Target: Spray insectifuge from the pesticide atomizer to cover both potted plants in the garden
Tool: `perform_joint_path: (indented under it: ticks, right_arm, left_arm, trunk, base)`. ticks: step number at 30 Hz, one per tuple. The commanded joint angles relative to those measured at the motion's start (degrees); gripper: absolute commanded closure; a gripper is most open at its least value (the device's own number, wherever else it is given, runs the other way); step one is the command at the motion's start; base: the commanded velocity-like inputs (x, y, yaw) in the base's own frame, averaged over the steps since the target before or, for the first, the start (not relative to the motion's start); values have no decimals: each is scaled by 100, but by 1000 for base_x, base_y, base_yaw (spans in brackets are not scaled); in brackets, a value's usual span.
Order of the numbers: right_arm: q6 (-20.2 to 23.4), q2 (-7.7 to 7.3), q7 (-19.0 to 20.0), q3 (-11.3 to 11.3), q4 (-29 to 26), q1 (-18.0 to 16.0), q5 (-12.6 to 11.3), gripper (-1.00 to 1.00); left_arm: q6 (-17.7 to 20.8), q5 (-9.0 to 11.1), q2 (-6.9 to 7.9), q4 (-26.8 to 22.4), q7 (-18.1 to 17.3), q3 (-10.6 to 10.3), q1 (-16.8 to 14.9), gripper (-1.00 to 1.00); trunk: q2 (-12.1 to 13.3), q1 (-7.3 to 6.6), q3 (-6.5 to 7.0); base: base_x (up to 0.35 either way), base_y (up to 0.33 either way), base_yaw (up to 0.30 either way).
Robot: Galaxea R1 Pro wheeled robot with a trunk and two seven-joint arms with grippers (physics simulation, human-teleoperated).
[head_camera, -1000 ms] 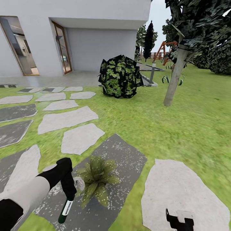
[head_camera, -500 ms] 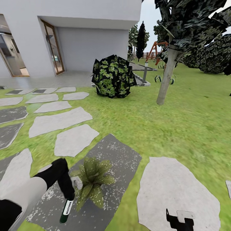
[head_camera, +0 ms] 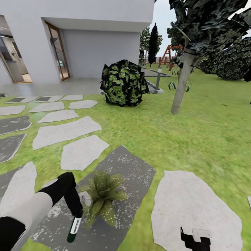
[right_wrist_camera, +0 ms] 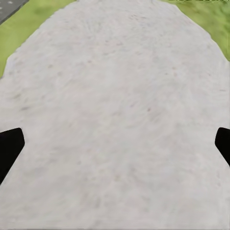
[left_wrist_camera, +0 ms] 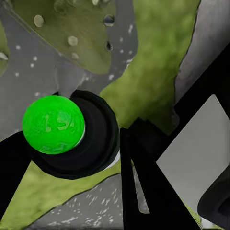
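Note:
My left gripper [head_camera: 75,213] is shut on the pesticide atomizer [head_camera: 73,228], a dark green bottle with a white label that hangs nose-down over a dark speckled stepping stone [head_camera: 129,167]. Just beside it stands one potted plant [head_camera: 103,198], a low rosette of pointed green leaves. In the left wrist view the atomizer [left_wrist_camera: 96,139] is seen end-on with a bright green round tip, held between black fingers [left_wrist_camera: 143,191]. The second potted plant is out of view. My right gripper [head_camera: 195,240] is open above a pale stone [right_wrist_camera: 115,96].
Flat stepping stones [head_camera: 66,130] run across the lawn to the left. Ahead stand a dark leafy bush [head_camera: 123,83], a tree trunk [head_camera: 179,87] and a grey bollard post [head_camera: 158,78]. The house wall with a glass door [head_camera: 57,52] is at the back left. Open grass [head_camera: 209,132] lies to the right.
The whole picture has shifted sideways, so the camera has turned a little. My left gripper still holds the atomizer next to the potted plant; the right gripper has not moved.

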Motion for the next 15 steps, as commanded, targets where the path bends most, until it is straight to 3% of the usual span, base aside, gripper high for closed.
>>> perform_joint_path:
  ticks: [1,6,11,15]
  right_arm:
    - [-16,0,-35,-24,8,-5,62,-100]
    - [-16,0,-35,-24,2,-5,61,-100]
    - [-16,0,-35,-24,8,-5,58,-100]
    - [-16,0,-35,-24,7,-5,61,-100]
  left_arm:
    - [66,-20,4,-14,-35,-26,1,100]
    - [96,-29,-2,-20,-27,-45,1,100]
    - [95,-24,-10,47,-27,-56,1,100]
    - [100,-19,-15,-5,-7,-45,1,100]
  trunk:
    - [-2,-1,-5]
    - [-2,-1,-5]
    - [-2,-1,-5]
    - [-2,-1,-5]
  base:
    - [-7,299,-104]
    - [-148,240,-231]
    - [-27,31,-253]
    - [0,1,-80]
